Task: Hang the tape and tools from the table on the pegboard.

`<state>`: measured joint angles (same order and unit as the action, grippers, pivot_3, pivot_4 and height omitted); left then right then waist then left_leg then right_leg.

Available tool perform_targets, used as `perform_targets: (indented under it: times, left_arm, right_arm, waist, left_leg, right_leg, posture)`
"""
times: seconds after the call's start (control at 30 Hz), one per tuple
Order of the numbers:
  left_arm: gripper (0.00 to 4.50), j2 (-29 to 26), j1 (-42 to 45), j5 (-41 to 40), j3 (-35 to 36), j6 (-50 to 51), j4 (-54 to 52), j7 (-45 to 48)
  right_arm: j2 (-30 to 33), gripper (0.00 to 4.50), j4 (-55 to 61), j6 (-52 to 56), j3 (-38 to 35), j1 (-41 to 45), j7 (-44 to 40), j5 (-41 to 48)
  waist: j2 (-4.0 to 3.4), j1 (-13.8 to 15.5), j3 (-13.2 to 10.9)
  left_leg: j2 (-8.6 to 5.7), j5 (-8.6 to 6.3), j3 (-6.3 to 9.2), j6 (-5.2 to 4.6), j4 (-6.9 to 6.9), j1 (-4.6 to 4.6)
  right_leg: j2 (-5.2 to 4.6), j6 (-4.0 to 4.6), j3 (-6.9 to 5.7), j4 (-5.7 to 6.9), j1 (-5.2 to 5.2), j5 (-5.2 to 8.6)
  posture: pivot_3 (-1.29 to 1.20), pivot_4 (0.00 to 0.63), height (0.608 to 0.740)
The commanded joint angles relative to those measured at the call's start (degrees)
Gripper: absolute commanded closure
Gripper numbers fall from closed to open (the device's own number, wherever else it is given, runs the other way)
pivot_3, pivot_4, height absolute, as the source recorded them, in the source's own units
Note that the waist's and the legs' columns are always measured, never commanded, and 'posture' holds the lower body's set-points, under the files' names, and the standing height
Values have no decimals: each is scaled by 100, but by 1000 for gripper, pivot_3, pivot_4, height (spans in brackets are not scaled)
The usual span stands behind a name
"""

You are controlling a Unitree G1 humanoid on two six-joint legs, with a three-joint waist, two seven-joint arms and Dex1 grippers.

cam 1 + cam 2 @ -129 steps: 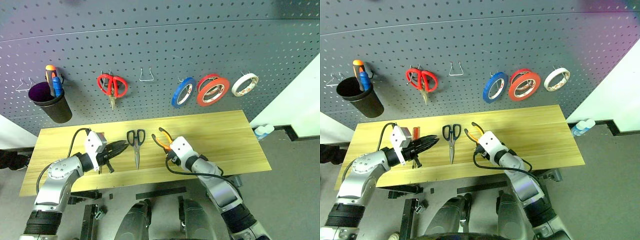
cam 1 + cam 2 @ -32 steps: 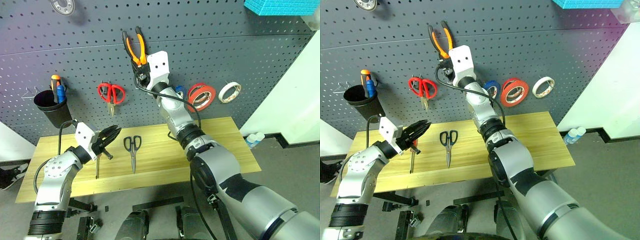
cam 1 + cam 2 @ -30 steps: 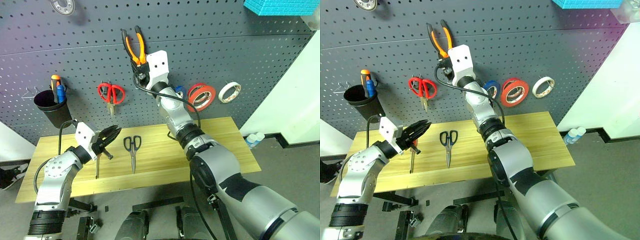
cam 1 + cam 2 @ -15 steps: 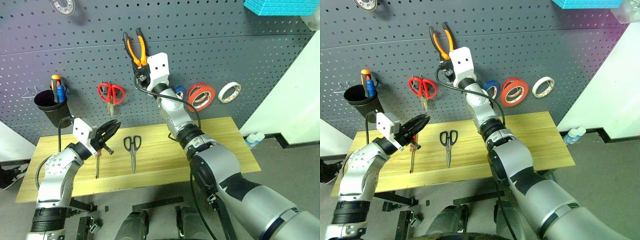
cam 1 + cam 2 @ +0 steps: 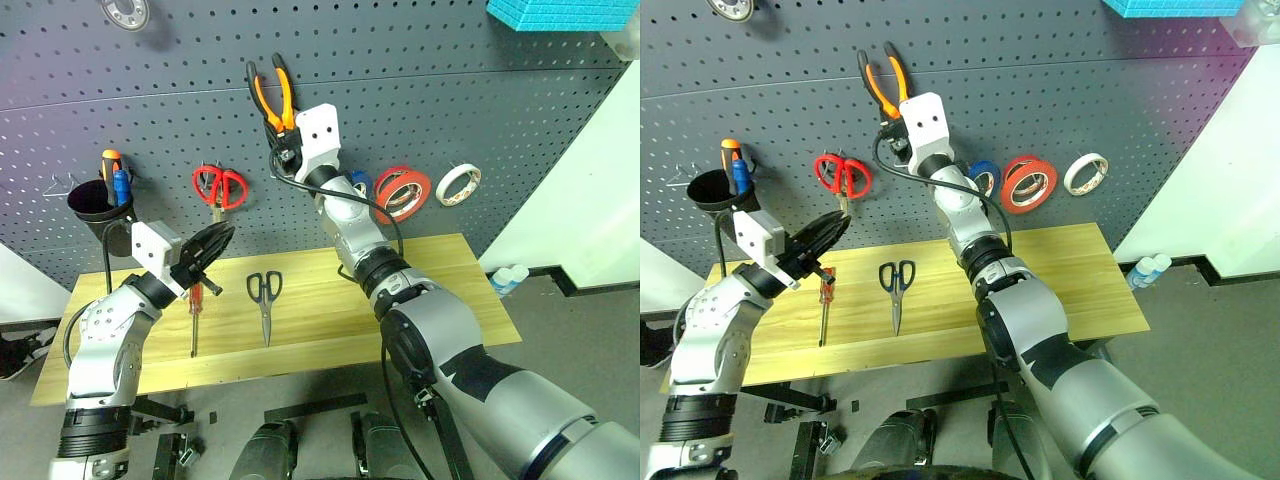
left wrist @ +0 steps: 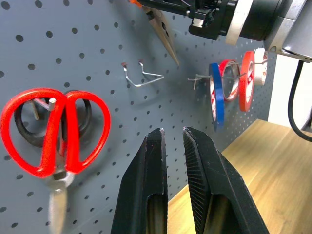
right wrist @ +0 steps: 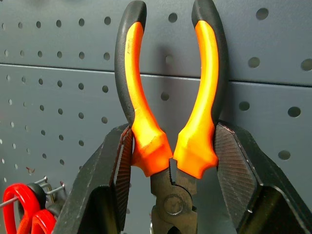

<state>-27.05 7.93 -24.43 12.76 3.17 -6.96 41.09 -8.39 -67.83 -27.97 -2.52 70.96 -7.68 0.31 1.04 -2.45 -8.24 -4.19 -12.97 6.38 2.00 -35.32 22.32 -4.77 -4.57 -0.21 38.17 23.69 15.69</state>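
Left tool [image 5: 222, 236] risen, cup [image 5: 95, 205] holding screwdrivers [image 5: 113, 178]

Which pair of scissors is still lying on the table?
The black-handled scissors, flat on the table; the red-handled scissors already hang on the pegboard.

I see a white wall [image 5: 580, 190] running beside the board on my right, meeting a grey floor [image 5: 590, 340] along a black skirting strip [image 5: 585, 283]. Two small bottles [image 5: 505, 277] stand on the floor by that corner. Up at the top right sits a turquoise block [image 5: 545, 13]. Another patch of white wall [image 5: 25, 285] shows low on my left. The light is even.
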Motion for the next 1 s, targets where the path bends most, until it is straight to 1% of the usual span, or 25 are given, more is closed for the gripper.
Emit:
perform_targets:
  times: [0.03, 0.37, 1.0]
  left_arm:
    - [3858, -83, 38, -61, 124, -46, -187, -25]
    - [3858, -57, -14, 15, 34, -63, -192, -31]
    - [3858, -76, -51, 27, 43, -78, -194, -32]
  right_arm:
    - [-14, 2397, 80, -140, -71, 282, 34, 36]
    - [-9, 2397, -186, 58, -92, 393, 210, -20]
    - [-80, 2397, -177, 33, -121, 358, 61, 10]
  waist:
    - [0, 0, 0]
    - [0, 1, 0]
    - [0, 4, 0]
  left_leg:
    - [0, 0, 0, 0, 0, 0]
    - [5, 4, 0, 7, 0, -2]
    - [11, 9, 0, 15, 0, -5]
  right_leg:
    - [0, 0, 0, 0, 0, 0]
    - [6, 8, 1, 1, 0, -5]
    - [13, 18, 1, 2, 0, -12]
  posture:
    - [64, 80, 740]
    - [69, 78, 740]
    - [73, 72, 740]
